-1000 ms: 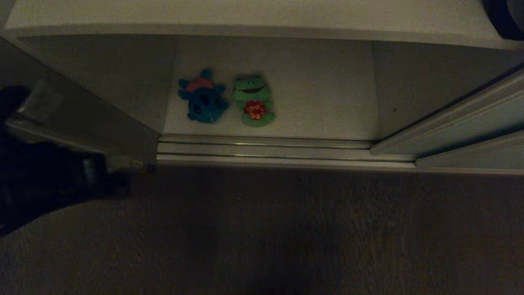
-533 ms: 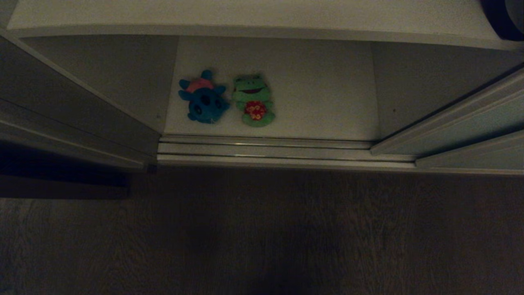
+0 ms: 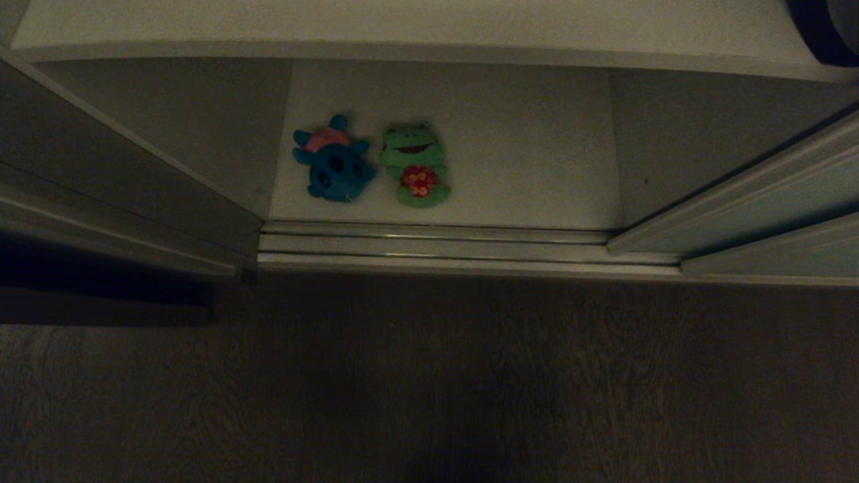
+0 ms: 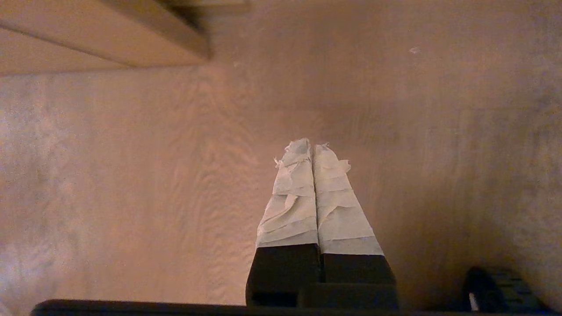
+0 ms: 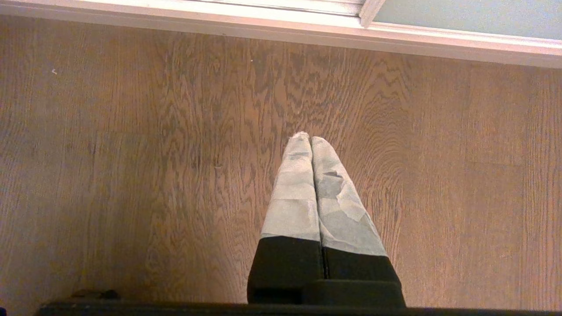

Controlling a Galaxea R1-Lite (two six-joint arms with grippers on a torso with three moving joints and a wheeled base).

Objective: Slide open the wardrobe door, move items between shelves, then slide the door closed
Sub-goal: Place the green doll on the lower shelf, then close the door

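Nearest, the dark wood-grain plank floor (image 3: 470,376) spreads wide and bare across the head view, running up to the pale metal sliding track (image 3: 436,245) at the wardrobe's threshold. Neither arm shows in that view. The left gripper (image 4: 312,149) hangs over the floor in its wrist view, its two tape-wrapped fingers (image 4: 292,197) pressed together with nothing between them; a pale board edge (image 4: 109,39) lies well off from its tips. The right gripper (image 5: 307,138) likewise points at the floor, taped fingers (image 5: 296,193) closed flat against each other and empty, with a white baseboard strip (image 5: 263,22) running some way ahead of it.

Past the track, the wardrobe stands open through its middle. The matte pale grey-green sliding wardrobe door (image 3: 772,201), edged by a slim pale frame, sits at the right, its edge meeting the track's right end. A dark side panel (image 3: 121,174) closes the left. Between them the lower flat white shelf (image 3: 523,168) lies exposed, with plenty of bare board to the right of the toys and toward the back. The small teal-blue plush toy with a pink tuft (image 3: 333,168) and the small green plush toy in red flowered shorts (image 3: 416,164) lie flat side by side, just touching or nearly so, left of centre and near the shelf's front edge. Farthest, the upper white shelf (image 3: 402,27) spans the compartment, a dark rounded object (image 3: 822,30) at its right end.
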